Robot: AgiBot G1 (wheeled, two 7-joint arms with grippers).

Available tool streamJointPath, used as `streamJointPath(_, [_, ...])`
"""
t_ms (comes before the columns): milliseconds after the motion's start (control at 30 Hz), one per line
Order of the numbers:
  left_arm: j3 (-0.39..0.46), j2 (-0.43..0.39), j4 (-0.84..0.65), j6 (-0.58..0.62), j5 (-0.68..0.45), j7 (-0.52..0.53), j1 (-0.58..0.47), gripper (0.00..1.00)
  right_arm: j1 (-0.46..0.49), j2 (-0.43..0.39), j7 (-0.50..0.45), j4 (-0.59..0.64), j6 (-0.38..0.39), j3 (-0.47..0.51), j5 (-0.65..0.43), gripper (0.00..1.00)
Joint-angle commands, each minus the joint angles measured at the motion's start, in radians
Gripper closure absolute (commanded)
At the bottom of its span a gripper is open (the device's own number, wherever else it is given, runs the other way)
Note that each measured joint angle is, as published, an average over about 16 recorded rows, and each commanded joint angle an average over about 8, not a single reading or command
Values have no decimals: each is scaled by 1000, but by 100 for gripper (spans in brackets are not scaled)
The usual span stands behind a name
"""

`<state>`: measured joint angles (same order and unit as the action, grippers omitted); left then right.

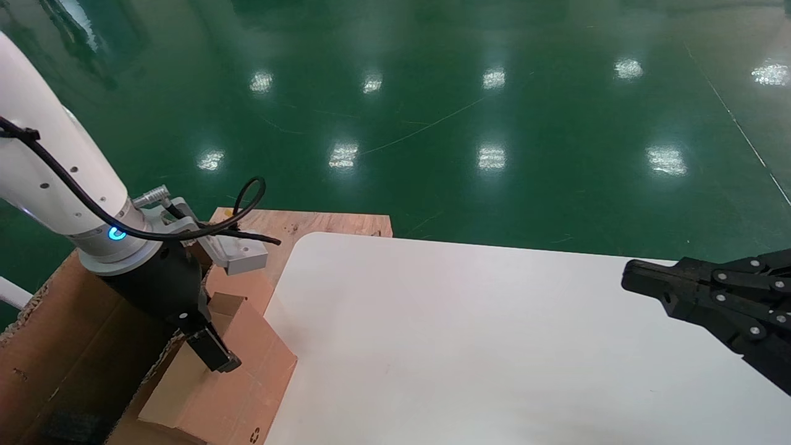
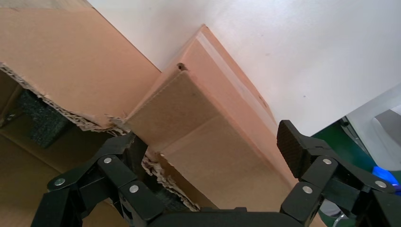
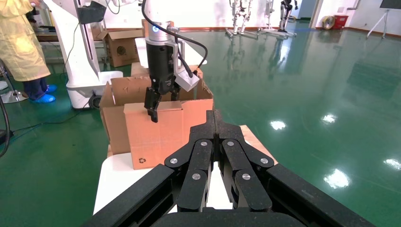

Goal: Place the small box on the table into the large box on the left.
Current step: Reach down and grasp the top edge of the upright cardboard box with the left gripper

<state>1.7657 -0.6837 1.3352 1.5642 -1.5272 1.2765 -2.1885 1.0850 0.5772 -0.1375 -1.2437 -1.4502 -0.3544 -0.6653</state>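
The small box [image 1: 225,386] stands at the left edge of the white table [image 1: 463,340], against the ragged flap of the large box [image 1: 55,352]. My left gripper [image 1: 209,351] is open and straddles the small box's top, one finger on each side; in the left wrist view [image 2: 205,146] its pads stand beside the small box [image 2: 213,127], the left one by the large box's torn edge [image 2: 71,61]. The right wrist view shows the small box [image 3: 156,135], with its recycling mark, in front of the large box [image 3: 118,94]. My right gripper [image 1: 627,278] is shut and empty over the table's right side.
A bare plywood board [image 1: 309,222] lies behind the table's far left corner. Shiny green floor surrounds the table. In the right wrist view a person in yellow [image 3: 21,42], a white robot base [image 3: 85,71] and another carton [image 3: 123,45] stand beyond the large box.
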Motion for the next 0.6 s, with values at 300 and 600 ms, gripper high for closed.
streamJointPath(300, [59,-11,-2,-14,24,10,-22,0,0,0,0,0,0,0,0,100])
streamJointPath(600, [93,-19,-6,-22,24,23,-26,0,0,0,0,0,0,0,0,100])
